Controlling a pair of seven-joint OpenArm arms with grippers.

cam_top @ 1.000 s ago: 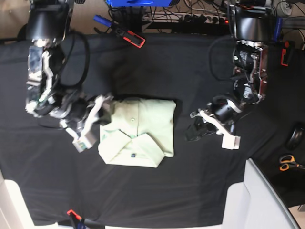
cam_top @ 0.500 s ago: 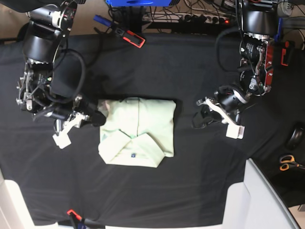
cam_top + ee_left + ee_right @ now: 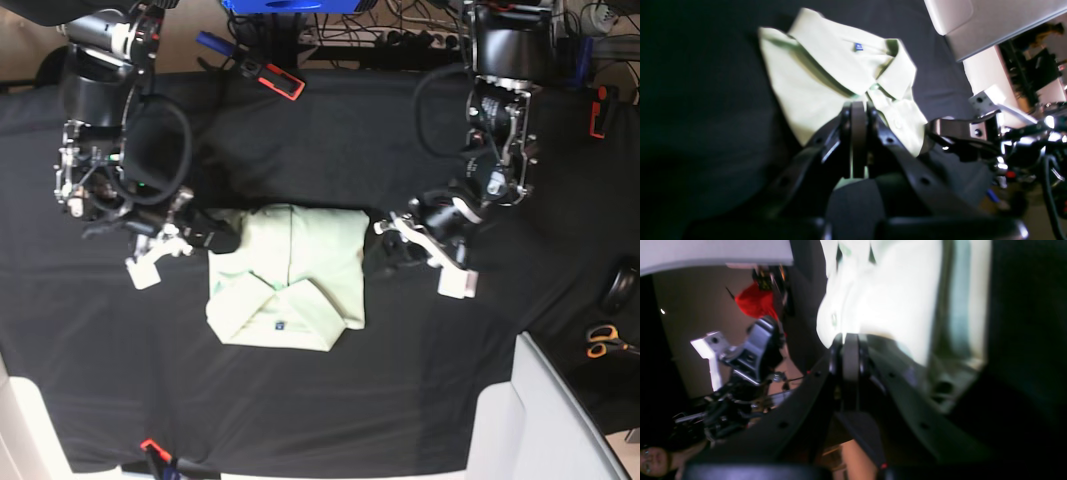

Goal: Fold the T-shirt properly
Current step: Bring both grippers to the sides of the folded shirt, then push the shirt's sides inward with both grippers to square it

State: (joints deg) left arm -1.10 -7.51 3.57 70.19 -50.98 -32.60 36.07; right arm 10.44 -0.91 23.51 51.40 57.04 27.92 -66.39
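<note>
In the base view I have the T-shirt [image 3: 290, 275] lying folded on the cloth [image 3: 330, 130], at mid-table. The right gripper [image 3: 222, 238] sits over the shirt's back left corner; the left gripper [image 3: 378, 255] sits just beside its right edge. Scissors [image 3: 606, 341] lie at the far right edge. A clamp [image 3: 283, 80] lies behind the shirt, near the table's back edge.

T-shirt [image 3: 290, 275]: pale mint green, plain, no pattern
Neck label [image 3: 281, 324]: small, dark blue
Table cloth [image 3: 330, 140]: black, plain
Left gripper [image 3: 385, 255]: black fingers, with a white block beside them
Right gripper [image 3: 215, 240]: black fingers, with a white block beside them
Scissors [image 3: 603, 342]: orange handles
Clamp [image 3: 278, 78]: red and black, at the cloth's far edge
Power strip [image 3: 425, 40]: black
</note>
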